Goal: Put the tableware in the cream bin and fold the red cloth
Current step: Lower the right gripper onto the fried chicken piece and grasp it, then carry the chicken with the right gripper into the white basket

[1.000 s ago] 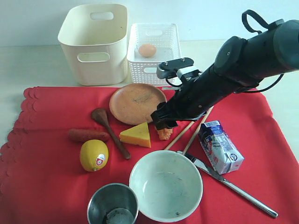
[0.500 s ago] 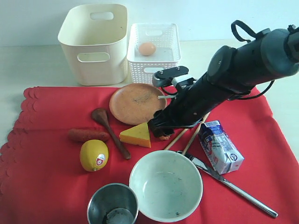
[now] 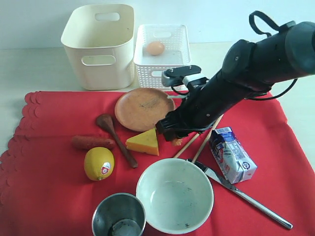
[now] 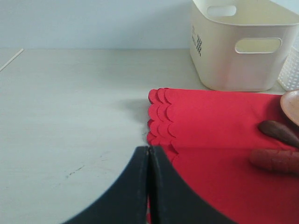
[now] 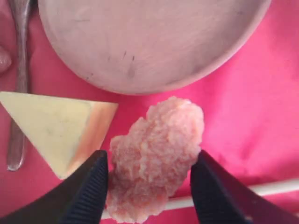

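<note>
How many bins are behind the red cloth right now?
2. The cream bin sits on the left of the exterior view; the white perforated basket stands right beside it, holding an egg. None appears hidden.

Wooden chopsticks (image 3: 186,146) with upper ends behind my right arm (image 3: 236,78), steel cup (image 3: 118,214) cut by the bottom edge, orange lump (image 3: 176,142) mostly under my right end effector (image 3: 170,133).

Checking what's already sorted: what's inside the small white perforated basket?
One egg lies inside the white basket; its front wall hides the nearest part of the floor.
</note>
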Robot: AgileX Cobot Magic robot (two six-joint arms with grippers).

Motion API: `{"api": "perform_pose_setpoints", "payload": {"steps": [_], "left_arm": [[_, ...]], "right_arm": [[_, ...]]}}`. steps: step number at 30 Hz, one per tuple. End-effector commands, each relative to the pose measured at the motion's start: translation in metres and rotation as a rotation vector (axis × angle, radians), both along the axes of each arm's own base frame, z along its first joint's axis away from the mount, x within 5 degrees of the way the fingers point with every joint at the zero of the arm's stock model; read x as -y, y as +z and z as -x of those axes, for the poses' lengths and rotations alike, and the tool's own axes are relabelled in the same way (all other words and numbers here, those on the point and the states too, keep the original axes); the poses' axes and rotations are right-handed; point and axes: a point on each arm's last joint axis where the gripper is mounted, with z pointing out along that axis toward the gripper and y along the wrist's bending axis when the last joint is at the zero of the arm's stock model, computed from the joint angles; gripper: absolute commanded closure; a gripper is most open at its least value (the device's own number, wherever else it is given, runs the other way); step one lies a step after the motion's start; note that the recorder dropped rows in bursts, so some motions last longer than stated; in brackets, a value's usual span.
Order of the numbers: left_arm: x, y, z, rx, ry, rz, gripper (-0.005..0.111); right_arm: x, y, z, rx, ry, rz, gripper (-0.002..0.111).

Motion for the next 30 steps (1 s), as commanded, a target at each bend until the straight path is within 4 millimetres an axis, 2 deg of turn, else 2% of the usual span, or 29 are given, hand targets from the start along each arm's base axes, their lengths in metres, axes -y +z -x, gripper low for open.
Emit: {"api": "perform_pose_setpoints", "payload": {"steps": [1, 7, 19, 24, 30], "left_arm": [[0.000, 0.000, 0.000, 0.010, 0.003, 0.005, 0.107], [0.000, 0.000, 0.000, 0.010, 0.003, 0.003, 0.107], [0.000, 0.000, 0.000, 0.010, 0.003, 0.003, 0.107], [0.000, 0.000, 0.000, 0.010, 0.003, 0.003, 0.107], [0.000, 0.000, 0.000, 0.010, 0.003, 0.005, 0.107]], "right_arm": [[0.005, 0.020, 0.002, 0.045, 0.006, 0.024, 0.108], [0.009, 0.049, 0.008, 0.101, 0.028, 0.022, 0.108], [0.018, 0.126, 0.024, 0.317, -0.007, -0.114, 0.108], [0.014, 0.155, 0.020, 0.384, -0.002, -0.163, 0.108], [0.002, 0.178, 0.001, 0.429, 0.010, -0.196, 0.108]]}}
